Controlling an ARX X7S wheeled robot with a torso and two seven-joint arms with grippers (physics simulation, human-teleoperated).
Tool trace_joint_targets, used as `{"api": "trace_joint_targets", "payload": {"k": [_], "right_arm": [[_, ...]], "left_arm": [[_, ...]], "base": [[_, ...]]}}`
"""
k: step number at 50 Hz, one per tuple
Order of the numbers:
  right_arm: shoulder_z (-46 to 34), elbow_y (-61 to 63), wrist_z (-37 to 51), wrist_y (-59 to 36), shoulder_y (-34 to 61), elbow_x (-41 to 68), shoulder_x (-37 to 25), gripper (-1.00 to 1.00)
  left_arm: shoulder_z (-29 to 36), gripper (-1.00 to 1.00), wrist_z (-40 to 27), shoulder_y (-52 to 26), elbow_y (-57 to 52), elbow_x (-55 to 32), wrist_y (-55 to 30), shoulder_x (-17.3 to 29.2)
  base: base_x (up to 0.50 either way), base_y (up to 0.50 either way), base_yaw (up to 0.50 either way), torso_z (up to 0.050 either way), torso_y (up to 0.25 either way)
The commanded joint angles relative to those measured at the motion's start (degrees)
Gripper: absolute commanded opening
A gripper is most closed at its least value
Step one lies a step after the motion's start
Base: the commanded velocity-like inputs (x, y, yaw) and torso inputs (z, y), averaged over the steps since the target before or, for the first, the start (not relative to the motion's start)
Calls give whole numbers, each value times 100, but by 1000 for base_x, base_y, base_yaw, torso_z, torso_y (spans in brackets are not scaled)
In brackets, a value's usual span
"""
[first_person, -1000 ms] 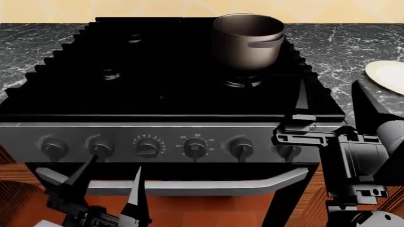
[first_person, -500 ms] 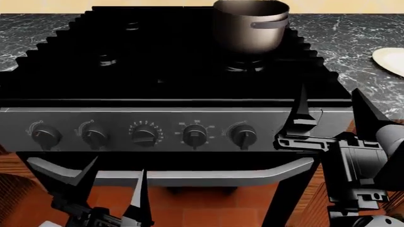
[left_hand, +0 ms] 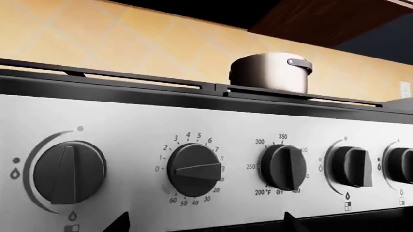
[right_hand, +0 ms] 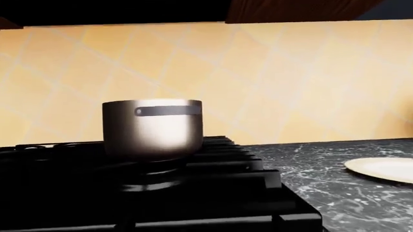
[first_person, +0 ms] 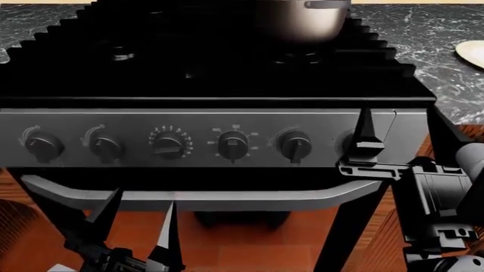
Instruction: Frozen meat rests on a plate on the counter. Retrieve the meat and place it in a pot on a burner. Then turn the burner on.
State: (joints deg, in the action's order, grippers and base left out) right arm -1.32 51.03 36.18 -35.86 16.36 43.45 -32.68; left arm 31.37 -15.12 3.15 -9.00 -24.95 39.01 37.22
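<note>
The steel pot [first_person: 302,20] stands on the back right burner [first_person: 298,56] of the black stovetop; it also shows in the right wrist view [right_hand: 153,128] over the burner [right_hand: 152,176], and in the left wrist view [left_hand: 270,72]. The cream plate [first_person: 472,54] lies on the dark marble counter [first_person: 423,34] at the far right, cut by the frame edge, and shows edge-on in the right wrist view [right_hand: 382,169]. The frozen meat is not visible. My left gripper [first_person: 136,221] is open and empty, low before the oven door. My right gripper [first_person: 404,136] is open and empty at the control panel's right end.
Several black knobs [first_person: 233,145] line the steel control panel, close up in the left wrist view [left_hand: 195,169]. A grey oven handle [first_person: 196,198] runs below them. Yellow tiled wall [right_hand: 290,82] stands behind the stove. Wooden cabinet fronts flank the oven.
The head view has dropped: stove, pot and plate slid up the frame, and more of the oven front shows. Both grippers stay open and empty, the right one now level with the knobs.
</note>
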Motion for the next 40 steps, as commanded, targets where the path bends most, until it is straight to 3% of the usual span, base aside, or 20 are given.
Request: {"api": "trace_joint_targets", "payload": {"k": [1,24,40], "right_arm": [[150,90,176,-472,276,589,-265,100],[480,209,652,-1124,701,1837,-749,100],[539,136,718,-1168,854,1975,-894,100]], "left_arm": [[2,100,34,-19,27,-49,4,-16],[-31,100,27,46,-45,-46,22,21],[-27,100,-26,-29,-123,-6,-130,-12]], "base": [[0,0,0,-50,0],[0,0,0,-50,0],[0,0,0,-50,0]]}}
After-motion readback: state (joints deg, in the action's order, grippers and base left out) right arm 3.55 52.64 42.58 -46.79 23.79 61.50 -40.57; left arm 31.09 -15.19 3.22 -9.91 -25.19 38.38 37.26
